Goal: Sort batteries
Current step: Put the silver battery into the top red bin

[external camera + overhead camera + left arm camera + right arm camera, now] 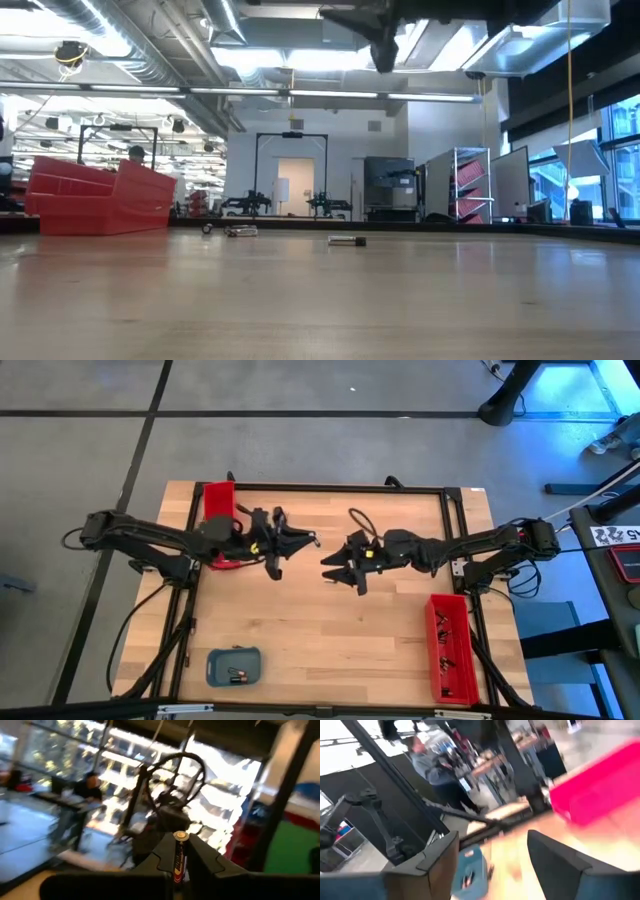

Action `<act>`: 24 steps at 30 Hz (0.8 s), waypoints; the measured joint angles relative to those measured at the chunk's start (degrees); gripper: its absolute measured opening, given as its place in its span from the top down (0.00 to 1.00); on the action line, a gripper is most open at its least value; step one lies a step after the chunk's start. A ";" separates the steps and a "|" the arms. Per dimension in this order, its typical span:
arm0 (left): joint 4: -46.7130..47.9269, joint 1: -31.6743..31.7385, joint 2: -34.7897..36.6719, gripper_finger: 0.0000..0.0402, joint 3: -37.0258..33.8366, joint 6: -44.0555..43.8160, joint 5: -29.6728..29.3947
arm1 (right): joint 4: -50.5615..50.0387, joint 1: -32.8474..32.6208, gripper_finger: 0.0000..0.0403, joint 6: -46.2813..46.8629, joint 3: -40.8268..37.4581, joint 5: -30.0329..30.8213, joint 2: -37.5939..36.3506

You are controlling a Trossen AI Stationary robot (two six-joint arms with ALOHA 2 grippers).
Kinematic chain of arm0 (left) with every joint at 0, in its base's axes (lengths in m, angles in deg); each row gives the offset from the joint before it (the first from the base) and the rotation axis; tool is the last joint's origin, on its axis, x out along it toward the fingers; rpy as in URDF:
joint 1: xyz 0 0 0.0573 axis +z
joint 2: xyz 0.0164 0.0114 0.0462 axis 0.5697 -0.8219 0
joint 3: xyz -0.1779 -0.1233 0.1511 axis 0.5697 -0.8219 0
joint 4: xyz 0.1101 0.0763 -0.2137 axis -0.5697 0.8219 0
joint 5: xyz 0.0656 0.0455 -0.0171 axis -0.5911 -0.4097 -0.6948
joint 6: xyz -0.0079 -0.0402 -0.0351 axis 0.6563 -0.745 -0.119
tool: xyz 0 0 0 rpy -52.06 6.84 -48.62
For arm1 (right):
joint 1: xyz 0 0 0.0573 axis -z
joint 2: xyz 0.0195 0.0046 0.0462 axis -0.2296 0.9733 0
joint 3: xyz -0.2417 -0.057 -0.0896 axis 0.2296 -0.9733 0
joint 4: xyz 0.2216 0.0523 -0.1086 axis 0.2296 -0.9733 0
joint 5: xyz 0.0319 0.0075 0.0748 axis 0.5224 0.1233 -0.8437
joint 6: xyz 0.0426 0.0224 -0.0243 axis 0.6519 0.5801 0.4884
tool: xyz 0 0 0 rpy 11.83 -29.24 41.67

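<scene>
The left gripper, raised over the table's middle, has its jaws pinching 1 battery, a slim dark cylinder with a shiny metal cap, probably carried for sorting. The right gripper, facing it, has jaws spread and bare. More batteries lie in the rounded blue tray.

On the wooden table sit 2 long red trays, one at the far left corner and one at the near right edge. A small blue-grey tray rests near the front left, and a seated person shows beyond the table.
</scene>
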State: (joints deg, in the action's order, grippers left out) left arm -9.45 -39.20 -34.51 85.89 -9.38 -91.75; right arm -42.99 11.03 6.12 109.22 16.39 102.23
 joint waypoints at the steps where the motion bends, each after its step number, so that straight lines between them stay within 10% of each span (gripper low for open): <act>1: 4.35 0.00 1.46 0.96 0.83 0.69 -1.20 | -1.44 0.00 0.42 0.41 0.00 -0.02 0.00; 14: 96.84 9.44 3.18 0.96 40.81 8.09 -14.43 | -3.31 0.00 0.49 1.51 -0.04 -0.04 0.00; 24: 119.61 34.44 -1.79 0.96 40.64 25.53 -6.41 | -3.31 0.00 0.49 1.29 -0.04 0.00 0.00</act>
State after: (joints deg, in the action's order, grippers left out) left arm 110.17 -4.76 -36.30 126.53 16.15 -98.17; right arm -46.29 11.03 7.41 109.18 16.39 102.23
